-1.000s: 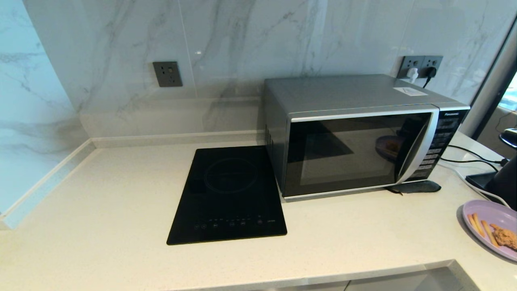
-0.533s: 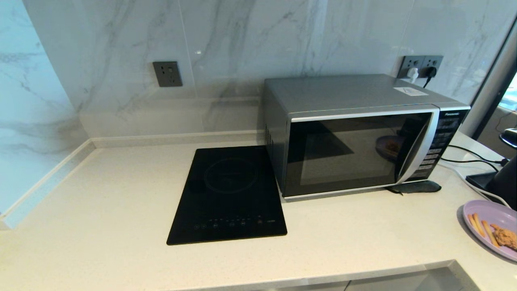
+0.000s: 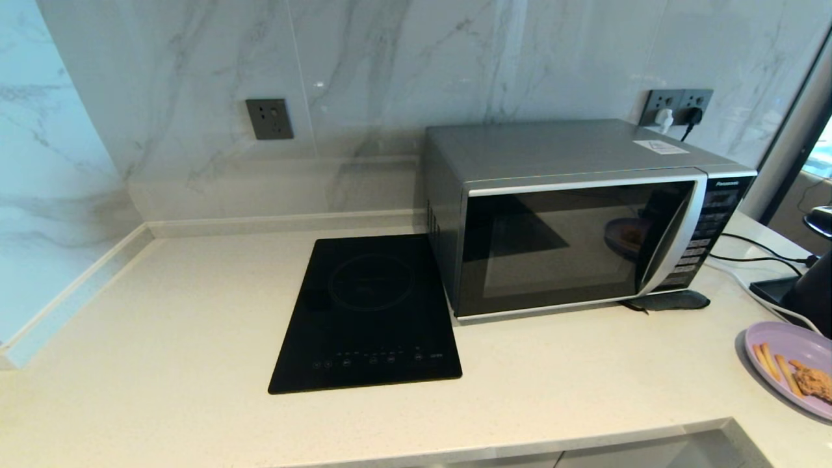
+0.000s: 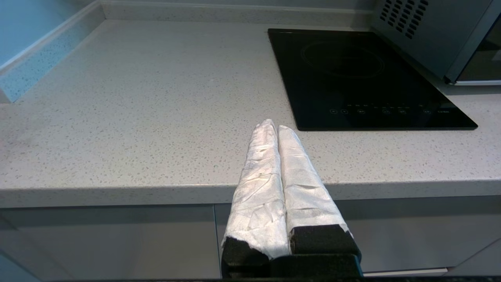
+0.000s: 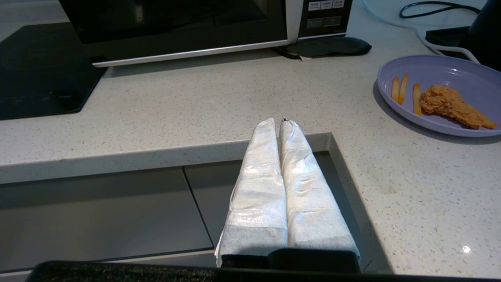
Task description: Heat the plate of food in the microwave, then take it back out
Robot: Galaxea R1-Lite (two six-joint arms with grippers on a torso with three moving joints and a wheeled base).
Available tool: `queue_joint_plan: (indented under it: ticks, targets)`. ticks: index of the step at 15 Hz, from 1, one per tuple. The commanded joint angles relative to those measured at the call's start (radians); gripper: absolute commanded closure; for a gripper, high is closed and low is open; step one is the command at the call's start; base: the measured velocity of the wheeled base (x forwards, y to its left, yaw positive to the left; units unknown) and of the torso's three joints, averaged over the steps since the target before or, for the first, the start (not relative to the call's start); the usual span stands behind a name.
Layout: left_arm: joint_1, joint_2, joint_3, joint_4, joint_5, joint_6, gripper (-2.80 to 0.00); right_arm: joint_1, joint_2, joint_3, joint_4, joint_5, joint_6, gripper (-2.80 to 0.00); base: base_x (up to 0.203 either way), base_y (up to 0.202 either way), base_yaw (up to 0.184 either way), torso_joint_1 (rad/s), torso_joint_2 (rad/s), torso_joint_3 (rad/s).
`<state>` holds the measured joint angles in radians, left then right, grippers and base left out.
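The silver-grey microwave [image 3: 572, 214] stands at the back right of the counter, its dark glass door closed. The lavender plate of food [image 3: 790, 364] lies on the counter at the far right, with orange sticks and a brown crumbly piece on it; in the right wrist view the plate of food [image 5: 442, 96] sits beyond my gripper. My right gripper [image 5: 277, 121] hangs shut and empty over the counter's front edge. My left gripper [image 4: 274, 126] is shut and empty at the front edge, near the cooktop. Neither gripper shows in the head view.
A flat black induction cooktop [image 3: 367, 312] lies left of the microwave. A dark cloth-like pad [image 3: 669, 300] lies under the microwave's front right corner. Cables [image 3: 757, 257] and a black appliance [image 3: 812, 289] stand behind the plate. The counter steps back at the front right [image 3: 728, 429].
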<state>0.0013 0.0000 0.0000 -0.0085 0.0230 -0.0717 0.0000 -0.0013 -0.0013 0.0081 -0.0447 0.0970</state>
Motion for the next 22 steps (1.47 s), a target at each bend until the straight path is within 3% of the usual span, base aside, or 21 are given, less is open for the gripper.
queue_joint_plan:
  ticks: [1, 16, 22]
  targets:
    - [0.000, 0.002, 0.000, -0.001, 0.000, 0.000, 0.00, 0.000, 0.001, 0.004, 0.001, 0.000, 0.001, 0.00, 0.000, 0.000, 0.000, 0.000, 0.00, 0.000]
    - [0.000, 0.002, 0.000, -0.001, 0.000, 0.000, 0.00, 0.000, 0.001, 0.004, 0.001, 0.002, 0.001, 0.00, 0.000, 0.000, 0.000, 0.000, 0.00, 0.000]
    - [0.000, 0.002, 0.000, -0.001, 0.000, 0.000, 0.00, 0.000, 0.001, 0.003, -0.002, 0.000, 0.040, 0.00, 0.000, 0.000, 0.000, 0.000, 0.00, 0.000]
